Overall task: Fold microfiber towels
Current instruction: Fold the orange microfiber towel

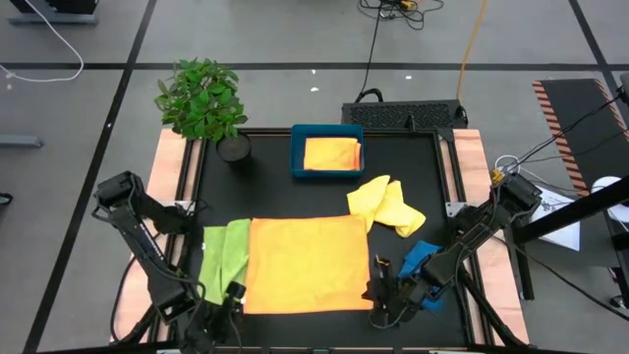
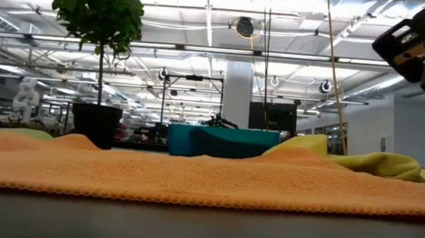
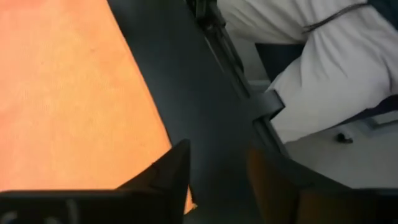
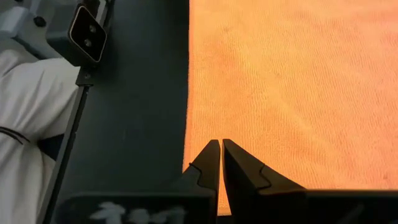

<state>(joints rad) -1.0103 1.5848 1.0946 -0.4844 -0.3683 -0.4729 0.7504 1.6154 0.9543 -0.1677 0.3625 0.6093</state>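
Observation:
The large golden-yellow towel (image 1: 307,264) lies spread flat at the table's near middle. The lime green towel (image 1: 224,256) lies crumpled against its left edge. The pale yellow towel (image 1: 385,206) lies bunched at the far right, and the blue towel (image 1: 421,258) lies under my right arm. An orange towel (image 1: 332,154) lies folded in the teal tray (image 1: 298,157). My left gripper (image 3: 217,186) is open at the large towel's near left corner (image 3: 186,202), with one finger over that corner. My right gripper (image 4: 221,155) is shut over the near right corner (image 4: 186,165). My right gripper's shut fingertips (image 4: 211,158) point at the large towel just inside its near right corner. The towel lies flat there without a wrinkle. I cannot tell whether the fingertips touch it.
A potted plant (image 1: 201,98) stands at the far left, beside the tray. Something white (image 3: 323,74) shows beyond the table's near edge in both wrist views. Bare black table lies between the large towel and the tray.

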